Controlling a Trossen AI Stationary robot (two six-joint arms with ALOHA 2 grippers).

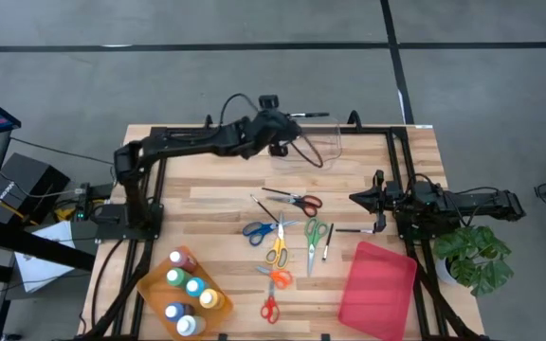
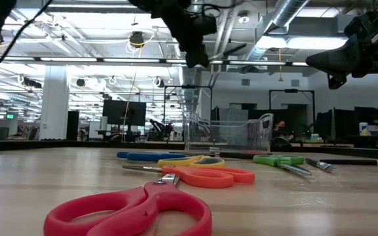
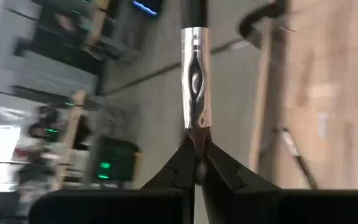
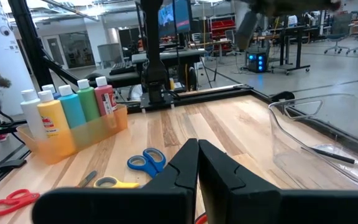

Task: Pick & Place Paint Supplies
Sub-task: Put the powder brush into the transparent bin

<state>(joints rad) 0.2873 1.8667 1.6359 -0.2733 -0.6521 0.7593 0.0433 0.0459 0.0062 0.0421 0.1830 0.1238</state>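
Observation:
My left gripper (image 1: 288, 119) is raised over the far side of the table, above the clear bin (image 1: 313, 142), shut on a thin dark brush (image 1: 313, 116) with a silver ferrule (image 3: 194, 81). Another brush (image 4: 332, 154) lies inside the bin. My right gripper (image 1: 354, 198) hovers shut at the table's right, holding nothing. Several coloured scissors (image 1: 279, 239) and loose brushes (image 1: 328, 242) lie flat mid-table. The paint bottles (image 1: 188, 289) stand in an orange tray near the left front. My left gripper pinches the brush between its two fingertips (image 3: 185, 163) just behind the silver ferrule's end (image 3: 196, 132). The brush sticks out sideways, crosswise to the fingers, toward the table's right. It is lifted clear, roughly level above the bin.
A red open bin (image 1: 377, 284) lies at the right front. A potted plant (image 1: 474, 254) sits by the right arm's base. Black frame rails (image 1: 401, 170) run along the table's sides. Bare wood shows between the bin and the scissors (image 1: 216, 189).

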